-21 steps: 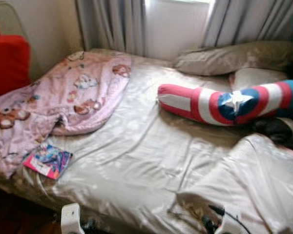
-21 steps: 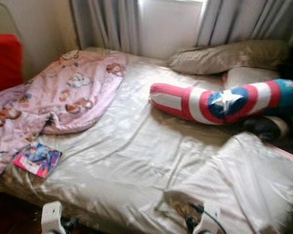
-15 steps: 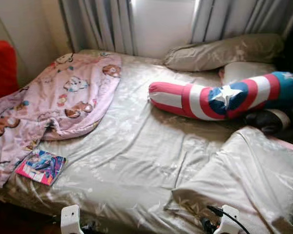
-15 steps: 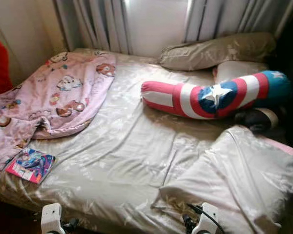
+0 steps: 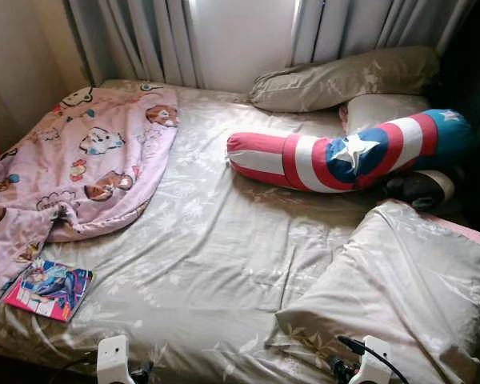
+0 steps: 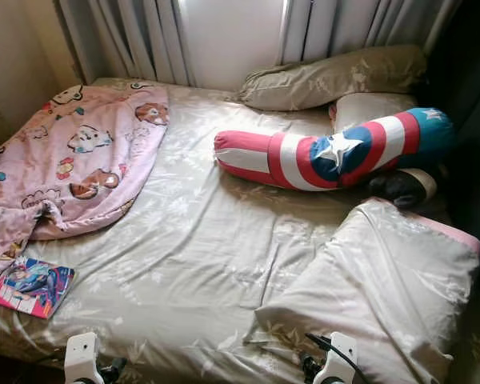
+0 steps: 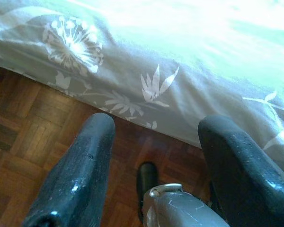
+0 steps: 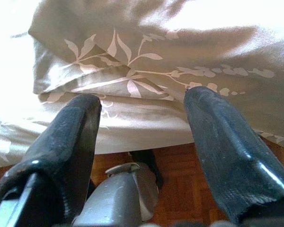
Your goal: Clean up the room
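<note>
Panning right, losing the red cushion beside the bed (image 5: 224,264).

No words, brands or numbers can be read; the book (image 5: 48,289) on the bed's (image 5: 224,264) near left corner has a colourful cover whose print is too small to tell.

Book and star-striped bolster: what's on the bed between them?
Nothing sits there. Between the book and the bolster, the left eye view shows bare floral sheet; the pink blanket lies just off that line, toward the window.
</note>
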Available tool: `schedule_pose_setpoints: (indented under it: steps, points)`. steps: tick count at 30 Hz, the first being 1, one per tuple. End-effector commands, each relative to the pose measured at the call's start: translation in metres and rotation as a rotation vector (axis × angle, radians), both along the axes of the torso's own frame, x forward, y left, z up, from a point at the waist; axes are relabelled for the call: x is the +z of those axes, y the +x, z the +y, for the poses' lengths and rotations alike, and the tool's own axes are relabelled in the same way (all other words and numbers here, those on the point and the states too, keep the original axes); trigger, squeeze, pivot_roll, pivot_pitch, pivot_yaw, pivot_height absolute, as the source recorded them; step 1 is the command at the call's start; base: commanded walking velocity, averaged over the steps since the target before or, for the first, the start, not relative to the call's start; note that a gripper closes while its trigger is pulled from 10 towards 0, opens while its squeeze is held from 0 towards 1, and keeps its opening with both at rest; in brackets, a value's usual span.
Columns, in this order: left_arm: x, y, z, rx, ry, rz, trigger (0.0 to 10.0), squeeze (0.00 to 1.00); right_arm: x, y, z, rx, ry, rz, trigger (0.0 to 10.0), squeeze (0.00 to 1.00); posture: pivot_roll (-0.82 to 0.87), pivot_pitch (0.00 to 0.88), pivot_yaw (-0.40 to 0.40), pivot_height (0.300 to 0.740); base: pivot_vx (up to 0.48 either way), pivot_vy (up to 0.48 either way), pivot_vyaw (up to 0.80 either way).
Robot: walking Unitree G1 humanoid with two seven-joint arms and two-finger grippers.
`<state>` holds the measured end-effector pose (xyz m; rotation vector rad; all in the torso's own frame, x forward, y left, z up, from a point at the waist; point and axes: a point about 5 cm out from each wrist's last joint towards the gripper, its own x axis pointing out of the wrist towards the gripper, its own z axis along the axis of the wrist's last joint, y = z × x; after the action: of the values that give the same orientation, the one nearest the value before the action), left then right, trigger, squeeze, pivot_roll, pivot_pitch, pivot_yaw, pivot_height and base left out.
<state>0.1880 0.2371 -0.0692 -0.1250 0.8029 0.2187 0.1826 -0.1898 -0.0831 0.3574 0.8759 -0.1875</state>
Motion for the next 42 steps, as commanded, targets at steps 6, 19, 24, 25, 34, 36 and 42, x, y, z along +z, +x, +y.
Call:
schedule_pose_setpoints:
  steps: [6,19,24,25,34,36,42]
  points:
    - [-0.0034,-0.0054,-0.0005,0.015,-0.014,0.025,10.0,0.00,-0.0014,-0.0028,-0.0012,0.005,-0.005,0.016,10.0,0.00,0.07,0.000,-0.020,0.740,0.000,0.000,-0.69]
    - [-0.0040,-0.0056,-0.0020,0.017,-0.016,0.027,10.0,0.00,-0.0010,-0.0021,-0.0017,0.008,-0.008,0.017,10.0,0.00,0.07,0.000,-0.025,0.740,0.000,0.000,-0.69]
    - [-0.0040,-0.0059,-0.0017,0.018,-0.015,0.027,10.0,0.00,-0.0009,-0.0019,-0.0016,0.011,-0.008,0.016,10.0,0.00,0.07,0.000,-0.025,0.740,0.000,0.000,-0.69]
    - [-0.0041,-0.0062,-0.0016,0.017,-0.014,0.028,10.0,0.00,-0.0010,-0.0020,-0.0015,0.011,-0.007,0.015,10.0,0.00,0.07,0.000,-0.022,0.740,0.000,0.000,-0.69]
    - [-0.0052,-0.0083,-0.0019,0.004,-0.009,0.039,10.0,0.00,-0.0006,-0.0018,-0.0010,0.001,0.001,0.002,10.0,0.00,0.07,0.000,-0.022,0.740,0.000,0.000,-0.14]
    - [-0.0057,-0.0095,-0.0011,0.007,-0.008,0.043,10.0,0.00,-0.0007,-0.0018,-0.0010,0.001,0.002,0.002,10.0,0.00,0.07,0.000,-0.022,0.740,0.000,0.000,0.00]
    - [-0.0063,-0.0108,-0.0009,0.010,-0.008,0.046,10.0,0.00,-0.0006,-0.0018,-0.0016,0.003,-0.001,0.003,10.0,0.00,0.07,0.000,-0.027,0.740,0.000,-0.160,0.00]
